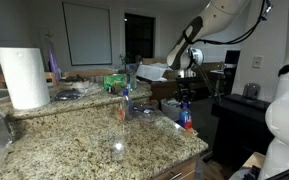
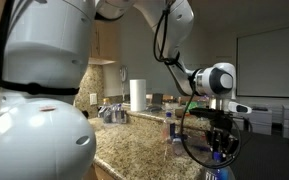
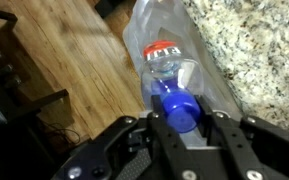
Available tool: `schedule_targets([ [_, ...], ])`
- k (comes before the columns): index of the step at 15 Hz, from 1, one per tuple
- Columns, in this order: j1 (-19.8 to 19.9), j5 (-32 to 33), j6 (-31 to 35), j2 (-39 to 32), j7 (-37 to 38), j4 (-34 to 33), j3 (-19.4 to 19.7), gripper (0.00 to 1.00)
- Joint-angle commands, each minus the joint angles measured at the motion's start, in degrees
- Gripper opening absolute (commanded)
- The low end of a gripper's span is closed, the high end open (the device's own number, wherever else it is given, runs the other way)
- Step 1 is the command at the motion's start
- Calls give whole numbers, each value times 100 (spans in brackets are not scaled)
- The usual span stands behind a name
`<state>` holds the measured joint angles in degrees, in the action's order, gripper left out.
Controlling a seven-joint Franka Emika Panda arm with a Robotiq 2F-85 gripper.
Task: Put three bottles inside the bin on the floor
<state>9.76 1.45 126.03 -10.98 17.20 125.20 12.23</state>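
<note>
My gripper (image 3: 181, 120) is shut on a clear plastic bottle (image 3: 165, 52) with a blue cap and a red-and-blue label. It holds the bottle over the wood floor, just beyond the granite counter edge. In both exterior views the gripper (image 1: 185, 92) (image 2: 220, 132) hangs past the counter's end with the bottle (image 1: 186, 117) (image 2: 222, 150) below it. Another bottle (image 1: 124, 104) stands upright on the counter. I cannot make out a bin in any view.
The granite counter (image 1: 74, 135) carries a big white paper-towel roll (image 1: 24, 77), a green box (image 1: 114, 83) and clutter at the back. A dark cabinet (image 1: 234, 120) stands beyond the gripper. Wood floor (image 3: 54, 60) lies below it.
</note>
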Motion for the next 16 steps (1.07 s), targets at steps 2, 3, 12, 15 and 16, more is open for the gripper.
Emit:
schedule_targets([
  [2,89,-132,68,-527,-263,-425,3,10],
  [3,88,-118,75,-612,-264,-487,7,10],
  [12,96,-860,-58,-896,-636,-896,-282,10],
  [15,66,-1108,-54,-849,-885,-990,-424,10],
  [16,77,-1100,-100,-909,-949,-1042,-417,10],
])
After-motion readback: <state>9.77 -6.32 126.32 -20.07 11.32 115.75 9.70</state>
